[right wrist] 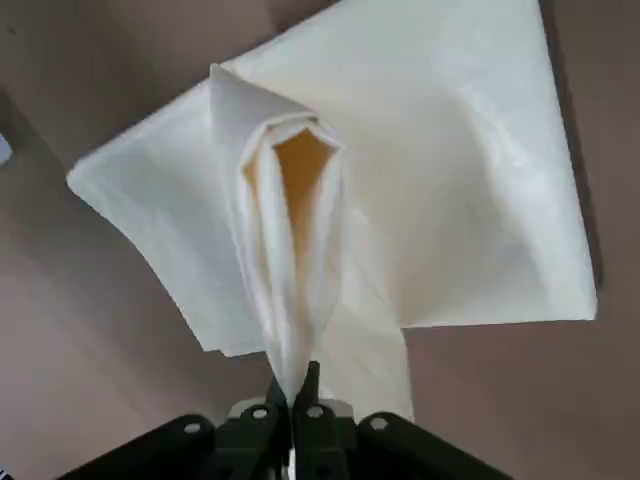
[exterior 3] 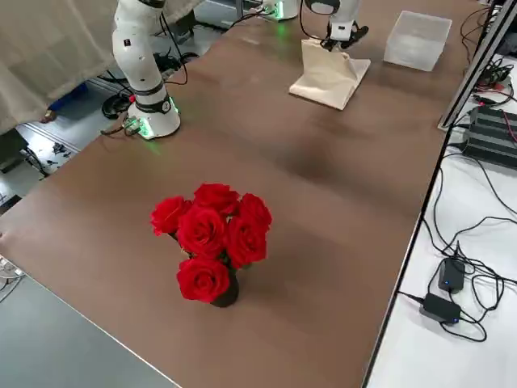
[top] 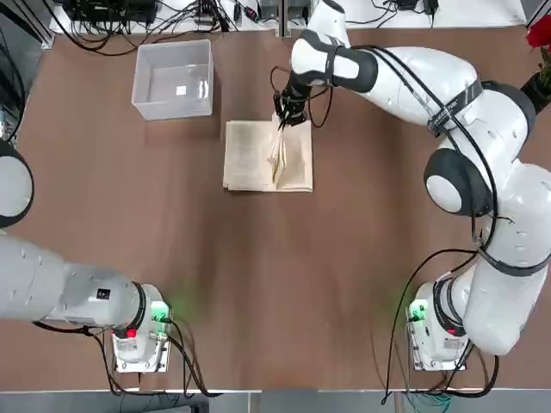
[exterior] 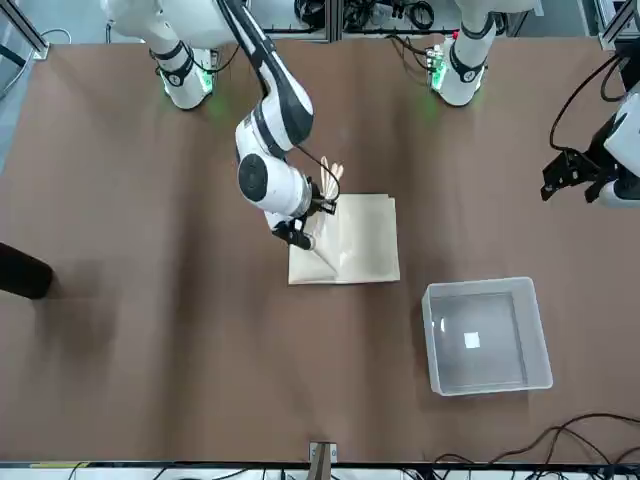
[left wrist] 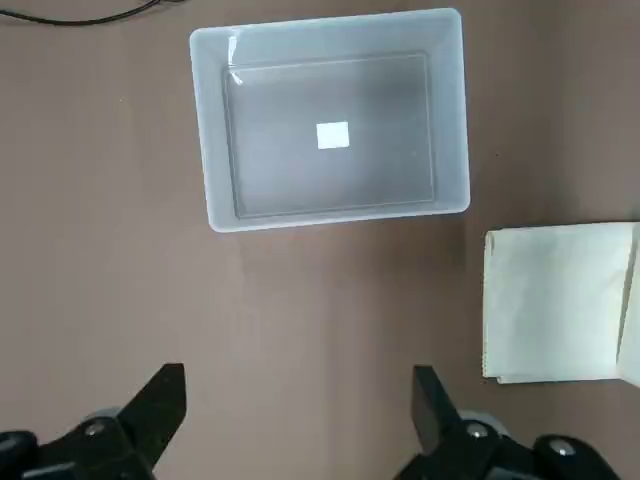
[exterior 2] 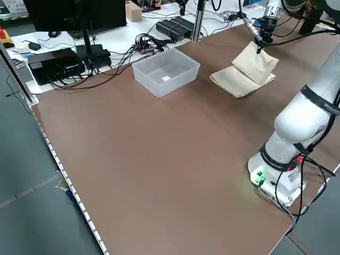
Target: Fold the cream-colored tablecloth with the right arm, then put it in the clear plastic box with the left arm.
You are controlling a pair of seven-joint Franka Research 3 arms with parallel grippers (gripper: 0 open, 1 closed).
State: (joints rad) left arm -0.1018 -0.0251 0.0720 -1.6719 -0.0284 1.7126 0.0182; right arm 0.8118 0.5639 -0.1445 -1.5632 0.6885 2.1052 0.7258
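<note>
The cream-colored tablecloth (top: 250, 159) lies folded mid-table, right of the clear plastic box (top: 142, 90), which holds nothing but a small white label. My right gripper (top: 286, 119) is shut on a pinched corner of the cloth and lifts it into a peak over the cloth's far right part. In the right wrist view the shut fingertips (right wrist: 300, 388) pinch a layered fold of the tablecloth (right wrist: 450, 200). My left gripper (left wrist: 298, 405) is open and hangs above bare table near the box (left wrist: 212, 205), holding nothing; it shows at the table's side (exterior: 572, 175).
A bunch of red roses (exterior 3: 212, 238) stands at the robot's right edge of the table. Cables and electronics (exterior 2: 69, 61) line the far edge behind the box (exterior 2: 159, 87). The brown table (top: 275, 284) is bare between the cloth and the arm bases.
</note>
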